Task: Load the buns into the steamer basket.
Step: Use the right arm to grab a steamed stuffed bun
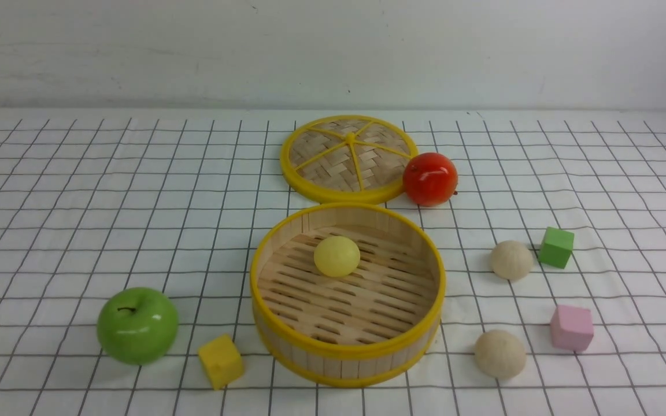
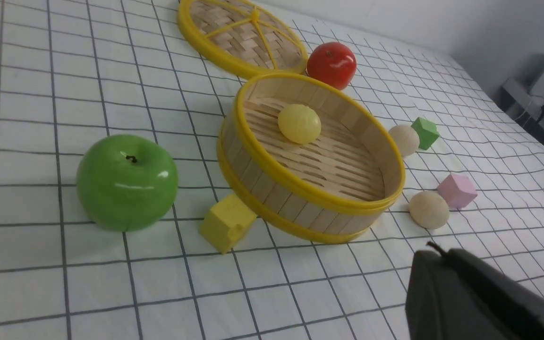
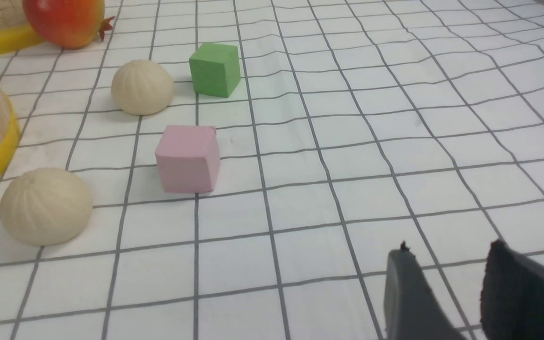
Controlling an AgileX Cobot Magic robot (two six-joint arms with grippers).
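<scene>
The steamer basket [image 1: 263,300] stands at the table's middle front, with the pale yellow bun [image 1: 337,256] lying on its slatted floor. Two beige-white buns lie on the cloth to its right: a near one [image 1: 500,354] and a far one [image 1: 511,260]. Neither gripper shows in the front view. In the left wrist view my left gripper [image 2: 435,252] is shut and empty, in front of the basket [image 2: 253,165] and near the bun [image 2: 429,209]. In the right wrist view my right gripper [image 3: 446,252] is open and empty, well clear of the near bun [image 3: 45,205] and far bun [image 3: 142,87].
A green apple [image 1: 137,325] and a yellow cube [image 1: 221,361] sit left of the basket. The woven lid [image 1: 349,157] and a red fruit [image 1: 430,178] lie behind it. A green cube [image 1: 556,247] and a pink cube [image 1: 572,327] sit beside the two buns.
</scene>
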